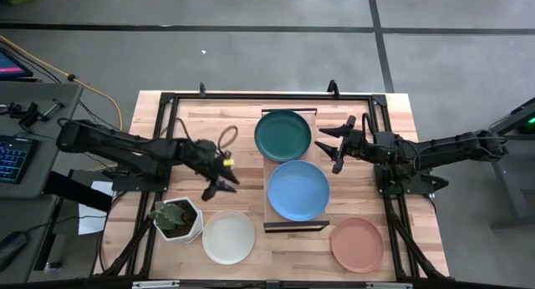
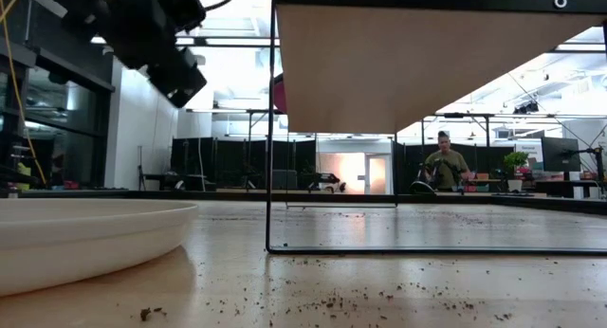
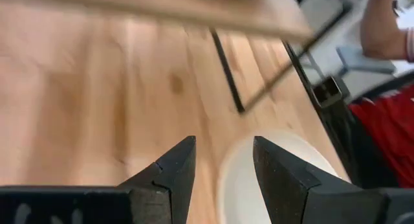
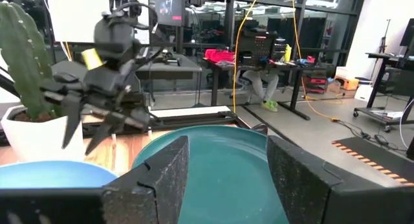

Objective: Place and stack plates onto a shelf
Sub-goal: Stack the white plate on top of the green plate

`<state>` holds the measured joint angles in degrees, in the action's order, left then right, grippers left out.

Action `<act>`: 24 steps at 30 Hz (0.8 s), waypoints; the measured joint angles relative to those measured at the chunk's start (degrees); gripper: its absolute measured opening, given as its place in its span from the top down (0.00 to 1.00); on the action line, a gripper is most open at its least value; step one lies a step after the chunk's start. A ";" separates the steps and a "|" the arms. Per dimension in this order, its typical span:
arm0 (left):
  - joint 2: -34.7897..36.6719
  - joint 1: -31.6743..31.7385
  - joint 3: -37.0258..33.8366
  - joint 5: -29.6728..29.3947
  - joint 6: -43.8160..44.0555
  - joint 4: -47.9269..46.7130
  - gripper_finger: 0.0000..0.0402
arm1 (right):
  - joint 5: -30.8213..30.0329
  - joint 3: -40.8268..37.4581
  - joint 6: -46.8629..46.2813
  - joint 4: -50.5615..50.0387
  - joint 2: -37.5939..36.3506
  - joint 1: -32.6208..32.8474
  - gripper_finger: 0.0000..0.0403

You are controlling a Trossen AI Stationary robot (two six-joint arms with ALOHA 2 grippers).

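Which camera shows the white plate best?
The high view: the white plate shows whole, on the table beside the plant pot. The low view catches only its rim, the left wrist view a blurred part, the right wrist view nothing.

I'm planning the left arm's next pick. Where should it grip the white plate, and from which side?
Probably by the rim: the white plate lies flat on the tabletop, so only its raised edge offers a hold. The left gripper, fingers open, hovers beyond the plate's back edge; come down on that edge, clear of the plant pot.
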<state>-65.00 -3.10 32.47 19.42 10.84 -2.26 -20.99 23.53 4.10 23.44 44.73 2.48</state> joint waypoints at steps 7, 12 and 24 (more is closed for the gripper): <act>-6.99 -7.73 0.00 -2.27 2.55 -1.54 0.64 | -0.02 -0.02 -0.43 -1.72 0.00 0.01 0.51; -11.12 -10.13 0.00 -6.04 0.76 -3.06 0.64 | -0.02 -0.02 -0.66 -1.86 0.00 0.01 0.51; -18.86 -11.34 0.00 -11.50 -3.94 -2.80 0.64 | -0.02 -0.02 -1.30 -3.48 0.00 0.02 0.51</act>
<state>-83.87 -14.44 32.47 7.92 6.90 -5.06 -21.02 23.51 2.81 19.96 44.73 2.50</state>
